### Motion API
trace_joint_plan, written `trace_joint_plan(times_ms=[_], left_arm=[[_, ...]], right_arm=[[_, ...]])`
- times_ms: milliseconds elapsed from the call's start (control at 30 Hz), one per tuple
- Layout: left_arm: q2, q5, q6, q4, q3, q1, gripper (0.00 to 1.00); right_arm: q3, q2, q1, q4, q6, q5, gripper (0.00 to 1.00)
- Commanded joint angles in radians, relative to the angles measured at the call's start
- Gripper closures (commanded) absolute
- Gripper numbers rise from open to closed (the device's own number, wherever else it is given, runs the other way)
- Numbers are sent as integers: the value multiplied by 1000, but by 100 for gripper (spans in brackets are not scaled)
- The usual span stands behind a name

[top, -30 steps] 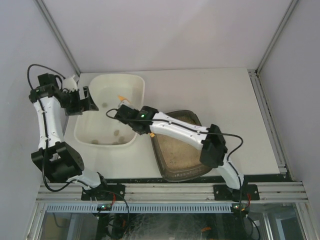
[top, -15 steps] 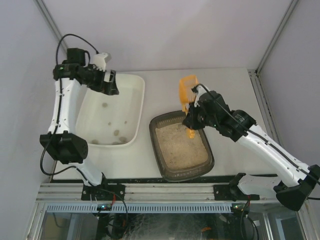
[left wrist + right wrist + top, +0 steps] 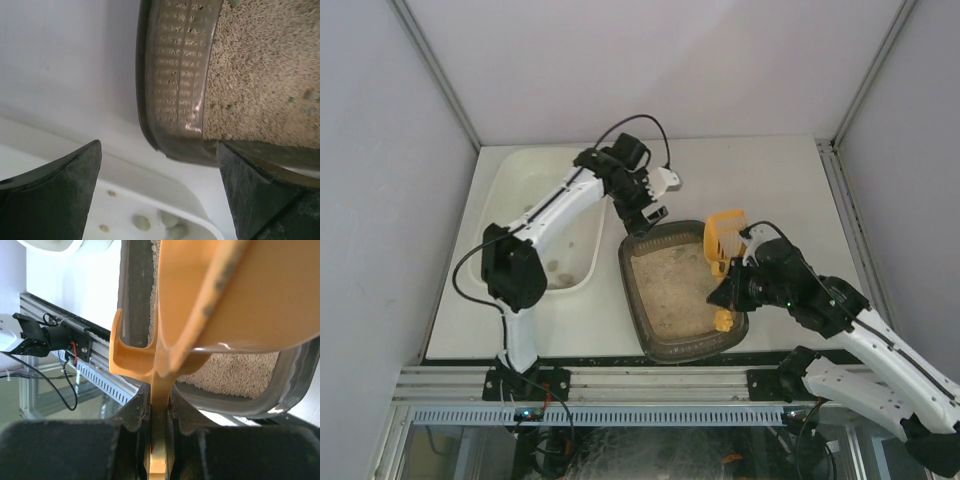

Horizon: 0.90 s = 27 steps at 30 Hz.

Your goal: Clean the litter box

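Left end effector [image 3: 653, 203] spread wide. The litter box [image 3: 175, 75] corner sits right beneath it, framed between its fingers, with the white tub [image 3: 150, 200] just beside. Right end effector [image 3: 157, 410] pinches the orange scoop [image 3: 240, 300] handle, scoop head ahead of it over the box's right rim, above the desk [image 3: 770, 180].

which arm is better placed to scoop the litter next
Right. Its pincer is shut on the orange scoop, held over the litter box's right side. The left pincer is open and empty, hovering by the box's far left corner.
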Motion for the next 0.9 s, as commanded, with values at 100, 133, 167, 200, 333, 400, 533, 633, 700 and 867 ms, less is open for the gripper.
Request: trace_joint_plan(times_ms=[100, 133, 167, 200, 333, 400, 533, 633, 700, 867], left_arm=[[145, -145, 32, 175, 33, -97, 0], [162, -151, 35, 185, 32, -106, 0], [174, -162, 36, 196, 32, -116, 0], [185, -177, 37, 210, 30, -125, 0], [226, -196, 50, 233, 36, -149, 0], [243, -178, 61, 211, 50, -154, 0], [271, -139, 77, 146, 78, -159, 0], [288, -112, 91, 89, 85, -158, 0], [301, -113, 83, 77, 85, -153, 4], [329, -22, -21, 42, 149, -94, 32]], right_arm=[[-83, -197, -5, -68, 138, 38, 100], [-84, -221, -5, -82, 146, 46, 100], [-88, -237, -5, -91, 153, 51, 100], [-93, -253, -5, -94, 163, 53, 100], [-134, -299, -5, -89, 196, 49, 100], [-147, -308, -5, -89, 205, 49, 100], [-150, -301, -5, -82, 202, 36, 100], [-149, -274, -5, -74, 192, 18, 100], [-149, -248, -5, -68, 187, 9, 100], [-154, -174, -5, -45, 161, -42, 100]])
